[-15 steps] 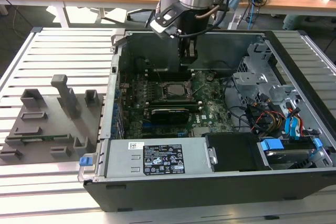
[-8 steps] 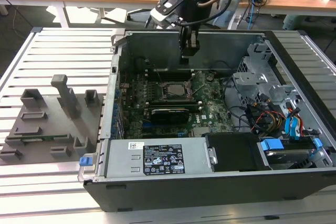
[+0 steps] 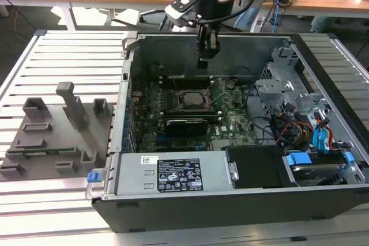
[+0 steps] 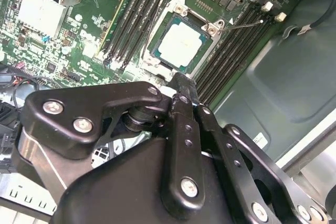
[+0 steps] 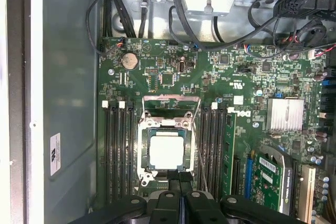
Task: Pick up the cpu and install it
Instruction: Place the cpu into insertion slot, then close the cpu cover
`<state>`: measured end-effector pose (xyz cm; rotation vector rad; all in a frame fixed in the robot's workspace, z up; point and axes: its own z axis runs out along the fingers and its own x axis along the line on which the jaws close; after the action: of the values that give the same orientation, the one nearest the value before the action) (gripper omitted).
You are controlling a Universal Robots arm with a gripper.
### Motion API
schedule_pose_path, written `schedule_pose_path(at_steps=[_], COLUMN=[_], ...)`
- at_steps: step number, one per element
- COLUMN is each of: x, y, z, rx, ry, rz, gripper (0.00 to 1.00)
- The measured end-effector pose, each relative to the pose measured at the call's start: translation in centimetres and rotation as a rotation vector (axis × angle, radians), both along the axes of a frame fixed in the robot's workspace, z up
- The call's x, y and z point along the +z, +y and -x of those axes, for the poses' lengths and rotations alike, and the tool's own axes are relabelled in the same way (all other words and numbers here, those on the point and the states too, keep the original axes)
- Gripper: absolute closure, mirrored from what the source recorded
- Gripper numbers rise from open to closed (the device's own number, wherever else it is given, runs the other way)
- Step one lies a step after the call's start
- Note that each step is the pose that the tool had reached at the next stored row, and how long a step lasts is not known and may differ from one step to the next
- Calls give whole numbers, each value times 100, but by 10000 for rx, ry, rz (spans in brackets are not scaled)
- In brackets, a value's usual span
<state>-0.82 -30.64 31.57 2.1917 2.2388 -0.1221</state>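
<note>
The cpu lies flat in the socket just below the raised claw, which is closed and empty

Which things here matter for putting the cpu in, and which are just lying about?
For the job: cpu, lying in the socket; gripper, shut and empty.
Just lying about: grey fixture blocks, power supply, drive cage.
</note>
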Motion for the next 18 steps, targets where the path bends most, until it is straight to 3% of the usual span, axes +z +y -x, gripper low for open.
schedule_pose_path(at_steps=[11,12,13,14,15,18], x=[3,2,2,1,1,1], y=[0,-1,-1,-2,-2,-2], z=[0,-1,-1,-2,-18,-212], rx=[0,1,0,0,1,1], ry=[2,1,1,0,1,35], rz=[-8,-173,-394,-544,-545,-546], gripper=[89,89,89,89,89,89])
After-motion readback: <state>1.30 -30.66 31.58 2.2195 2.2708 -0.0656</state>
